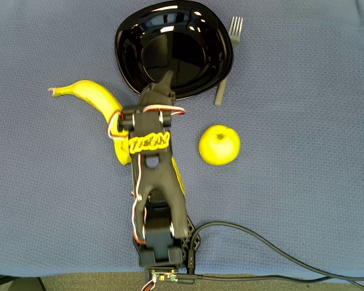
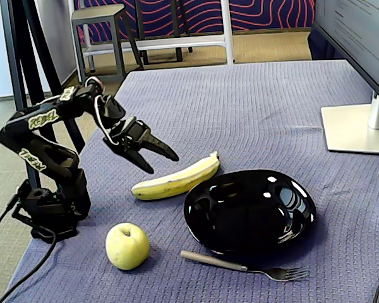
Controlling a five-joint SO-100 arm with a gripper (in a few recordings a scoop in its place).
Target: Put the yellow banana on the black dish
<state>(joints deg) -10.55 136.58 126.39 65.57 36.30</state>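
We see the yellow banana (image 2: 175,180) lying flat on the blue-grey cloth (image 2: 252,107), just beside the black dish (image 2: 249,211) and not on it. In the fixed view its long axis runs from lower left to upper right, with the stem end (image 2: 215,155) nearest the dish's far rim. In the overhead view the banana (image 1: 96,97) curves from its pale stem at the left down under the arm, and part of it is hidden by the arm's body. Its skin is bright yellow with small brown specks.

The gripper (image 2: 156,159) hangs in the air above the banana in the fixed view, its two dark fingers spread apart in a moderate opening, holding nothing and touching nothing. From overhead the gripper (image 1: 164,82) tip overlaps the dish's near rim, though we cannot tell its height from that view.

The black dish (image 1: 170,48) is glossy, shallow and rounded-square. A grey fork (image 2: 246,267) lies just beside the dish on the side away from the banana. A yellow-green apple (image 2: 127,245) sits near the dish, apart from the banana.
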